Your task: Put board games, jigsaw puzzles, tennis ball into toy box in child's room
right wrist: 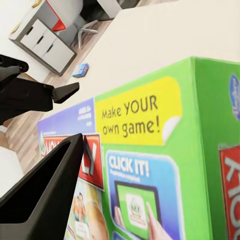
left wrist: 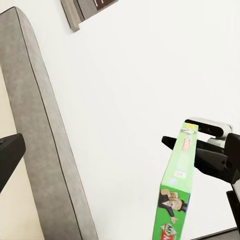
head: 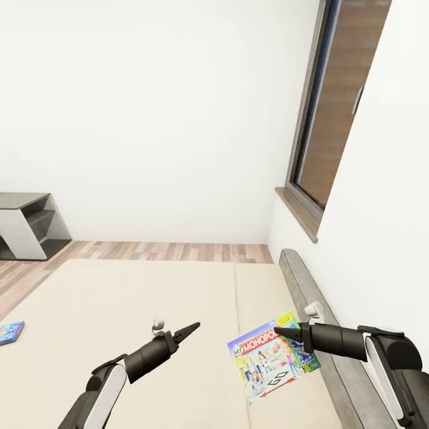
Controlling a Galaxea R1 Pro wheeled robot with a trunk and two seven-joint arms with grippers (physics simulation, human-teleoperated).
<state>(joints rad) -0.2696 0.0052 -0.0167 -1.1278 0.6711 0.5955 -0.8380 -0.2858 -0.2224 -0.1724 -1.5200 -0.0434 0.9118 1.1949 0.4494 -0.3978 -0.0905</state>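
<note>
A green Monopoly board game [head: 268,360] hangs just above the cream bed [head: 119,310] near its right side. My right gripper [head: 279,329] is shut on the box's far edge. The left wrist view has the box [left wrist: 177,190] edge-on, with a black finger on each side of its top. In the right wrist view one finger [right wrist: 45,200] lies over the printed lid [right wrist: 150,150]. Left of the box my left gripper [head: 192,328] hovers over the bed, open and holding nothing. A light blue board game [head: 11,332] lies flat at the bed's left edge. The toy box is out of view.
A padded grey headboard [head: 310,298] runs along the right wall under a dark-framed window [head: 333,101]. A grey shelf unit [head: 27,226] stands at the far left on the wood floor. In the right wrist view, a desk with white drawers [right wrist: 45,37] and a red chair [right wrist: 57,22] lie beyond the bed.
</note>
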